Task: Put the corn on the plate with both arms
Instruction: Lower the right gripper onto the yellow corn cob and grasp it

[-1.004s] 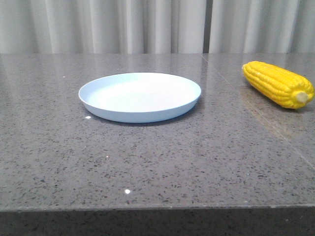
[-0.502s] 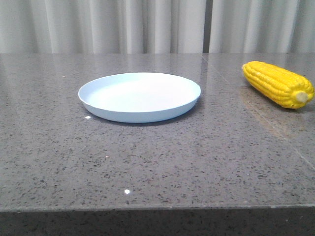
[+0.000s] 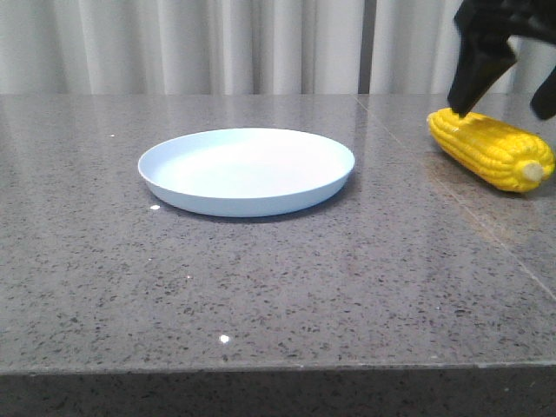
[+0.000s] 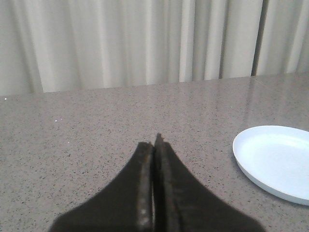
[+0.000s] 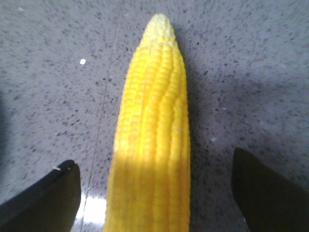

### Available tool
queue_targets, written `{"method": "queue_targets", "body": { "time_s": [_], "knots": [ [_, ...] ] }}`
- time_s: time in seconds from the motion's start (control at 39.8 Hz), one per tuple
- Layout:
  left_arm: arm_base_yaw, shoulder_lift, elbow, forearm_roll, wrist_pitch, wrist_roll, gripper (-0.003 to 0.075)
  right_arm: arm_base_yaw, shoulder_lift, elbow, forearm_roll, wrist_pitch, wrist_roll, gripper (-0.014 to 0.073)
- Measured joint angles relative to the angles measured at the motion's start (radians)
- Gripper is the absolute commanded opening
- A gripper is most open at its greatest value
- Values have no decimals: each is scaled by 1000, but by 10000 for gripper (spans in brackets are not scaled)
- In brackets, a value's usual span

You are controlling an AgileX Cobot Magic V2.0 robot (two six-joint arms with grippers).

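Right gripper (image 3: 506, 109) lowered, jaws spread wide — left gripper (image 4: 154, 145) jaws closed

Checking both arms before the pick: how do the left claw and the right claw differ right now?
The left claw is shut, fingers pressed together; the right claw is open, a finger on either side of the corn. The left claw holds nothing and sits off beside the plate; the right claw hangs right over the corn, not yet gripping. Both are matte black.
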Motion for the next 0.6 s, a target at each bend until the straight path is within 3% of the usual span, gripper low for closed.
{"method": "queue_targets", "body": {
  "time_s": [0.18,0.25,0.48,0.6],
  "knots": [
    [0,0,0,0,0,0,-20,0,99,-59,3,84,0,650],
    [0,0,0,0,0,0,-20,0,113,-81,3,141,0,605],
    [0,0,0,0,0,0,-20,0,118,-141,3,254,0,225],
    [0,0,0,0,0,0,-20,0,118,-179,3,265,0,111]
  ]
}}
